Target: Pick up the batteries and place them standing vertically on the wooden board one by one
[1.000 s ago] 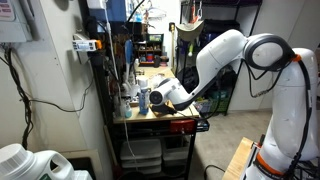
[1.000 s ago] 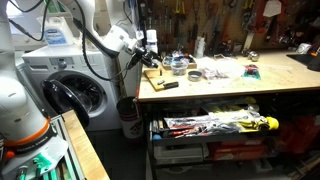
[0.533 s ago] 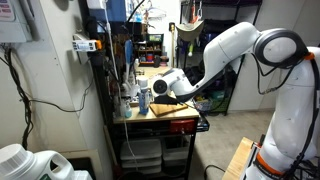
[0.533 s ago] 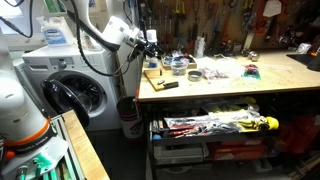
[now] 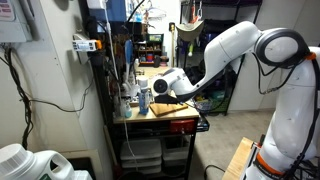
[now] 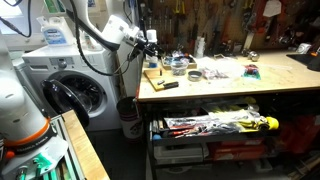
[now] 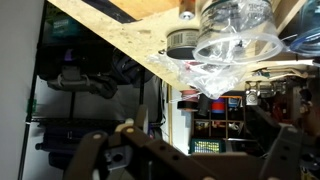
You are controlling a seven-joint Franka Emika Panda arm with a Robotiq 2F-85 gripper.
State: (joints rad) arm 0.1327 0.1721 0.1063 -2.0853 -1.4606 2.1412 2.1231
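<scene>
The claw (image 6: 152, 43) hangs released, jaws wide and holding nothing, above the corner end of the tabletop (image 6: 230, 88); in the wrist view its fingers (image 7: 88, 150) stand well apart. Just below it the wooden board (image 6: 152, 74) lies flat on the tabletop near the edge, its long axis too small to tell. Beyond stand a round clear plastic container (image 7: 235, 30) and a round tin (image 7: 180, 42), contents not discernible
</scene>
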